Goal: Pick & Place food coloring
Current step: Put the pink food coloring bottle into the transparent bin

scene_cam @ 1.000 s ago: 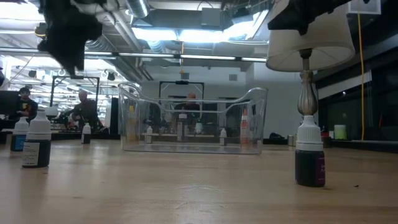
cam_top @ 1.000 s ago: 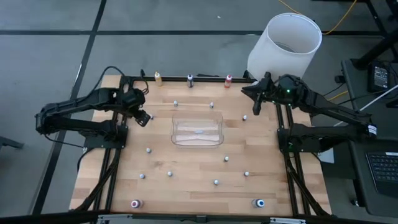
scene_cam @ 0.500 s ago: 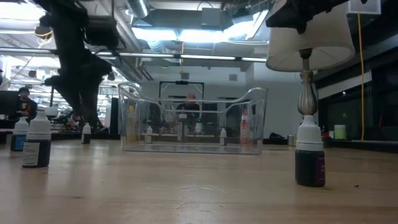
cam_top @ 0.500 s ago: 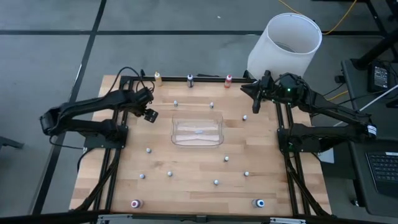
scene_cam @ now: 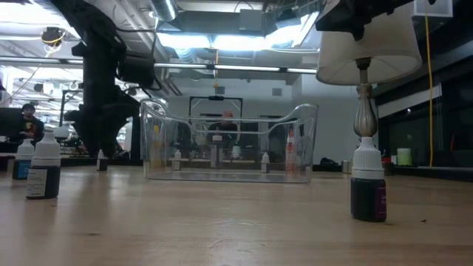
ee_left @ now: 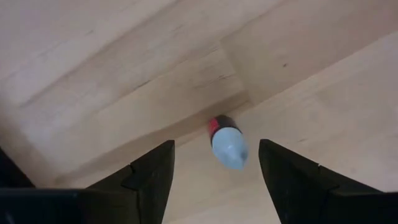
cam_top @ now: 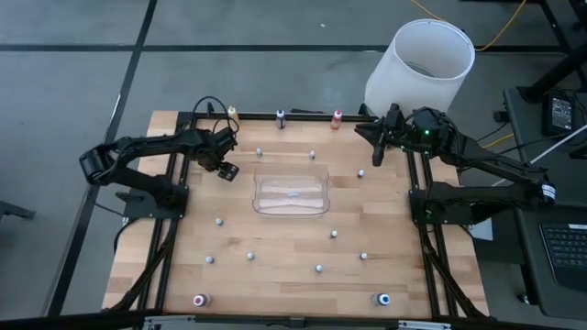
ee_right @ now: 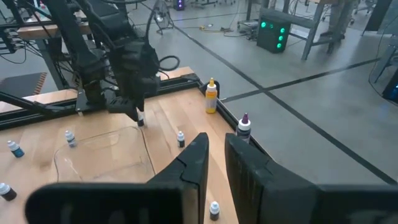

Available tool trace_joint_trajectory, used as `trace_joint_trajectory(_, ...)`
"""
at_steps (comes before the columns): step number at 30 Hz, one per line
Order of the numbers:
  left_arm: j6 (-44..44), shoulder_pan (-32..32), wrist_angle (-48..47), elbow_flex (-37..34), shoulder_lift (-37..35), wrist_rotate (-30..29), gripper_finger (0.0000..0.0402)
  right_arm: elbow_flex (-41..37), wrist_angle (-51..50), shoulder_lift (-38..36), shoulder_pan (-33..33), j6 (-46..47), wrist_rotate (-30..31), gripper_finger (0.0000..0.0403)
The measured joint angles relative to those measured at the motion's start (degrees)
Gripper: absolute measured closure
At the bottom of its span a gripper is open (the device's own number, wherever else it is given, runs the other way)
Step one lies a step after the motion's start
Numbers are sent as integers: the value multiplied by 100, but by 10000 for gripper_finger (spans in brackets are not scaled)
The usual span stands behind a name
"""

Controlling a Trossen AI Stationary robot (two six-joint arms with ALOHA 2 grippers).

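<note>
Five food coloring bottles stand upright on the wooden table. Yellow (cam_top: 233, 114), dark purple (cam_top: 281, 115) and red (cam_top: 337, 116) stand along the far edge. Pink (cam_top: 200, 300) and blue (cam_top: 383, 299) stand near the near edge. My left gripper (cam_top: 227, 171) (ee_left: 216, 149) is open, low over the table just left of the clear container (cam_top: 292, 194). Its fingers stand on either side of a tiny pale-capped bottle with a red and dark body (ee_left: 227, 144), without touching it. My right gripper (cam_top: 376, 152) (ee_right: 216, 138) waits above the far right corner, showing only a narrow gap and holding nothing.
Several small pale-capped pieces (cam_top: 260, 151) (cam_top: 334, 234) are scattered over the tabletop around the clear container (scene_cam: 229, 144). A tall white cylinder (cam_top: 422, 64) stands beyond the far right corner. A black frame runs along the table's sides. People show in the room behind.
My left gripper has moved a little toward the table's right, toward the clear container, and has come down close to the tabletop over the tiny bottle. The right arm has kept still, and no bottle has moved.
</note>
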Motion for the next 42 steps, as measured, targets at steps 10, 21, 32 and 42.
trace_joint_trajectory(10, 158, 0, 263, 0, 197, -2, 181, 0, -33, 0, 0, -12, 2, 345)
trace_joint_trajectory(21, 225, 0, 252, 0, 197, -2, 266, -2, -33, 0, 0, -15, 2, 345)
trace_joint_trajectory(32, 224, 0, 245, 0, 195, -2, 328, -2, -78, 0, 0, -16, 4, 345)
trace_joint_trajectory(42, 251, 0, 117, 290, 166, 677, 325, -4, -166, -2, 0, -16, 4, 345)
